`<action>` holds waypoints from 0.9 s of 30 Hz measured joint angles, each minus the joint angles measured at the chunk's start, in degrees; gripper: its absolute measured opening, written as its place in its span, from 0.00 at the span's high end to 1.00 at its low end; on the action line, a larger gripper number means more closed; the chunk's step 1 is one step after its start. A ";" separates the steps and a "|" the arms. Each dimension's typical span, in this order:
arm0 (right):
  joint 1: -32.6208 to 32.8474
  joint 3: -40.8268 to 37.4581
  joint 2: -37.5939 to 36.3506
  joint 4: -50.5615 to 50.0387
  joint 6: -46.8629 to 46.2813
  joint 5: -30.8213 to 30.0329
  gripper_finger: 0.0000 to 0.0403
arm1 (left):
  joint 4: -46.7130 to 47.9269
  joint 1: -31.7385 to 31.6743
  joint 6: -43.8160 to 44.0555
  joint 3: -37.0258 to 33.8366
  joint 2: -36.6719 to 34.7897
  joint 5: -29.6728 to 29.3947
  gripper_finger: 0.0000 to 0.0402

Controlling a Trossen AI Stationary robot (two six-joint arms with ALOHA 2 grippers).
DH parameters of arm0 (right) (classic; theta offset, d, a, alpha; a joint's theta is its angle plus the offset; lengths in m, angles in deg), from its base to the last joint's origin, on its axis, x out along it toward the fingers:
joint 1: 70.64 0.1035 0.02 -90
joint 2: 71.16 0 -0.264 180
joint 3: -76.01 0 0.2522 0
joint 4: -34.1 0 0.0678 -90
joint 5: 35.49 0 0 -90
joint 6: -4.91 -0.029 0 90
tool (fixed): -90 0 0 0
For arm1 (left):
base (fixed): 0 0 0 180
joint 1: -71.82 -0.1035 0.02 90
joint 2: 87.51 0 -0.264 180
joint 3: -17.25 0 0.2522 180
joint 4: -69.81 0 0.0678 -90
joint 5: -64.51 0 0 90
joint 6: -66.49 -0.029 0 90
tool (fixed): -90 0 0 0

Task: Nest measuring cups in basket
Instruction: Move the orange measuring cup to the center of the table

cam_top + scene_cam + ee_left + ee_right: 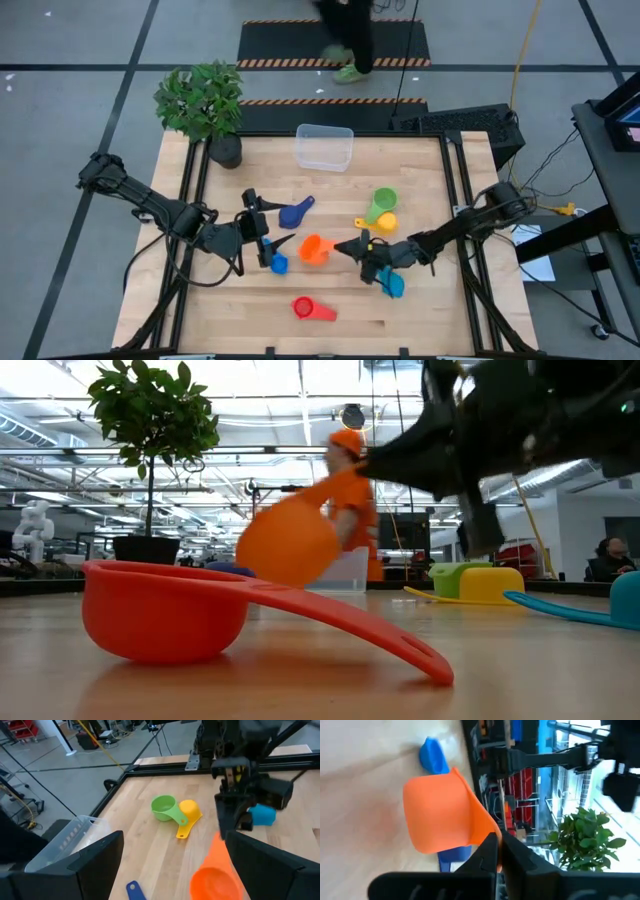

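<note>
Orange cup, red cup, green cup, yellow cup, dark blue cup (light blue ones too), pale wood table.

Four cameras: one overhead, one at bench level, one on each wrist.

The high view looks straight down on the whole bench; the low view sits close behind the red cup, facing the room; both wrist views look past their jaws at the orange cup.
</note>
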 joint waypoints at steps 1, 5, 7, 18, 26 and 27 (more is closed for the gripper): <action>-0.02 0.13 0.77 0.82 0.65 0.02 1.00 | 0.03 0.00 0.29 0.00 0.00 0.00 0.12; -0.27 0.26 1.47 3.49 0.91 0.45 1.00 | 0.09 0.00 0.61 0.00 0.00 0.00 0.12; -0.68 0.26 1.23 2.90 0.90 0.46 1.00 | 0.09 0.00 0.69 0.00 0.00 0.18 0.12; -2.08 0.09 1.19 -5.11 -0.30 -3.19 1.00 | 0.09 0.00 1.30 0.00 0.00 0.52 0.12; -2.22 0.09 1.19 -6.29 -2.42 -2.48 0.96 | 0.09 0.00 1.30 0.00 0.00 0.53 0.12; -2.26 0.09 1.21 -6.74 -2.99 -2.40 0.95 | 0.09 0.00 1.30 0.00 0.00 0.55 0.12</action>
